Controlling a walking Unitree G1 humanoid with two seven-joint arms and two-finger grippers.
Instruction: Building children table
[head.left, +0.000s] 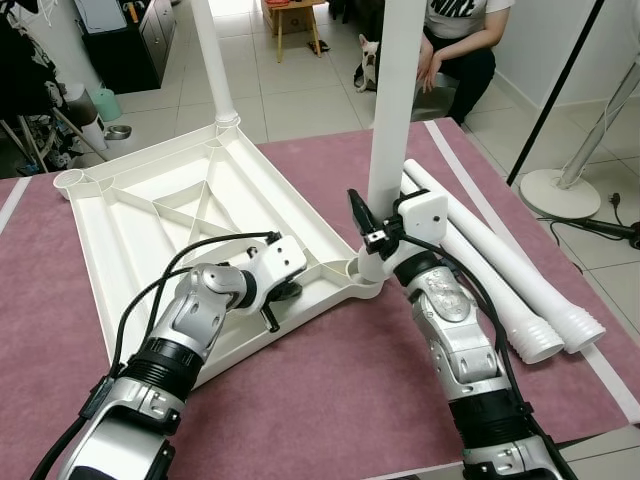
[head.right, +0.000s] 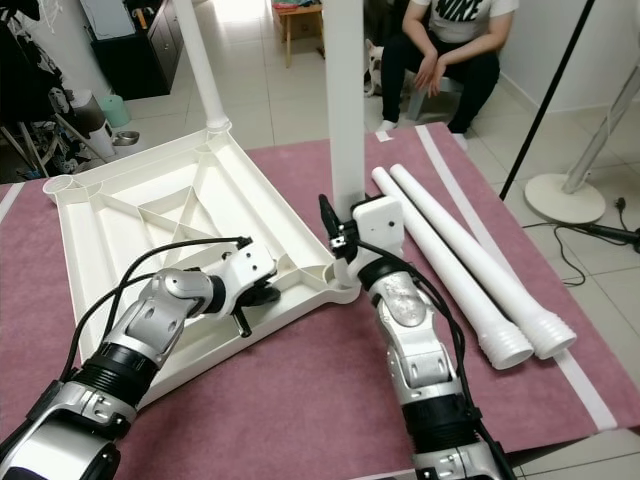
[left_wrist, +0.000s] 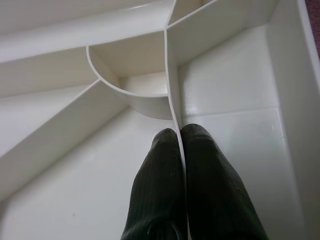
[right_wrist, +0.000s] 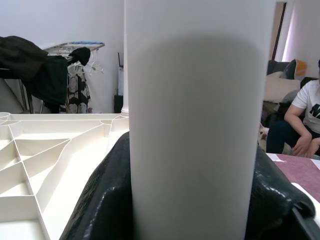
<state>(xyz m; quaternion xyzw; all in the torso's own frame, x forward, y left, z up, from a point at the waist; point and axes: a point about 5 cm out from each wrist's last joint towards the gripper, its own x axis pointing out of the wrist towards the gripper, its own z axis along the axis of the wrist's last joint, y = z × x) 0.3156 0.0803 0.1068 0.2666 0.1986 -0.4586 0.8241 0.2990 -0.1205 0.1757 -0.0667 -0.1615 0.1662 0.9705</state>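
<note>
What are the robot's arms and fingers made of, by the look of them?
Both arms are jointed silver metal with black collars near the wrists and loose black cables looping alongside. A white housing sits at each wrist. The left gripper and right gripper each have two long black, rubbery-looking fingers.

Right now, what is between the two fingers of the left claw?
A thin upright rib of the upturned white tabletop. The left wrist view shows the left claw pinching that rib, just in front of a curved corner socket wall.

Upturned white tabletop (head.left: 150, 215), two legs (head.left: 393, 90) upright, two legs (head.left: 500, 265) lying beside.
</note>
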